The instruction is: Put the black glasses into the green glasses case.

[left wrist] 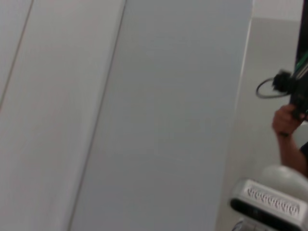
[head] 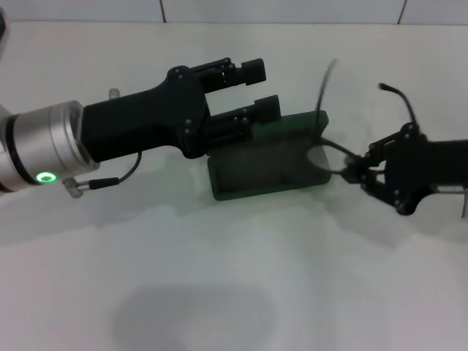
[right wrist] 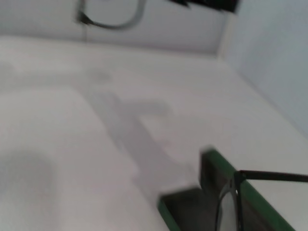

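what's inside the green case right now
The open green case shows only dark lining. One lens of the black glasses, held by the right claw, hangs over its right end. The left claw covers the case's back edge.

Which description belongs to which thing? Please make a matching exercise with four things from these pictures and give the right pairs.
Things:
1. black glasses
2. green glasses case
3. left gripper
4. right gripper

Descriptions:
A. lies open on the table
B. fingers spread, at the case's raised lid
C. held over one end of the case, temple arms pointing up
D. pinches the frame from the right side

Pairs: 1-C, 2-A, 3-B, 4-D
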Controlling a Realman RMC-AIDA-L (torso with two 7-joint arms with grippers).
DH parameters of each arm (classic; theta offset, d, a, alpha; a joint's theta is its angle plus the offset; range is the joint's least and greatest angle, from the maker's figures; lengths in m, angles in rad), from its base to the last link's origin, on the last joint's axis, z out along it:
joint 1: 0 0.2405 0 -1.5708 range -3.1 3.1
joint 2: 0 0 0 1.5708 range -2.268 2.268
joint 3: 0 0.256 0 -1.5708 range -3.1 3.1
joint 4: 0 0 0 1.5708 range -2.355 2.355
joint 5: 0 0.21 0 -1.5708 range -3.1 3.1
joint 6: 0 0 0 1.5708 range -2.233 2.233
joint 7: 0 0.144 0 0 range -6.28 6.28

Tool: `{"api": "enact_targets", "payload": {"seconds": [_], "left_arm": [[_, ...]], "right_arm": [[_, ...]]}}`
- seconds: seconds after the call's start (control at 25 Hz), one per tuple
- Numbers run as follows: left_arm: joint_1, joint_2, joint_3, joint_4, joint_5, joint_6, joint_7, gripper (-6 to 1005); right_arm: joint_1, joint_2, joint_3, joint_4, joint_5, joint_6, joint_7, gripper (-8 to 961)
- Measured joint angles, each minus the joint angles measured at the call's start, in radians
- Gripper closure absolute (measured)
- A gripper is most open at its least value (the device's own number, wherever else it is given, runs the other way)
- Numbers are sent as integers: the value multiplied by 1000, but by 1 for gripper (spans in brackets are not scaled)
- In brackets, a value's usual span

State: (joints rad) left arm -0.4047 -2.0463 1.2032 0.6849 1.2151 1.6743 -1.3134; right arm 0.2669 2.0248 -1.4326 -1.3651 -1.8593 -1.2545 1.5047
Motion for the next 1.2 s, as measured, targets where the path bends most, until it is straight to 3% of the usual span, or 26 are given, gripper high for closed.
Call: {"api": "enact_targets", "payload": {"seconds": [0.28, 0.56, 0.92, 1.2], "left_arm": [[-56, 7, 5, -17, 10, 13, -134, 388], [-185, 23, 6, -143, 67, 15, -269, 390], [-268, -13, 10, -158, 192, 17, -352, 395], [-256, -19, -13, -157, 183, 17, -353, 408]], "right_arm": [[-31, -6, 9, 233, 309, -80, -440, 833], [6, -6, 129, 509, 486, -285, -748, 833], [16, -6, 144, 572, 515, -322, -862, 833], [7, -8, 143, 582, 508, -340, -867, 833]]}}
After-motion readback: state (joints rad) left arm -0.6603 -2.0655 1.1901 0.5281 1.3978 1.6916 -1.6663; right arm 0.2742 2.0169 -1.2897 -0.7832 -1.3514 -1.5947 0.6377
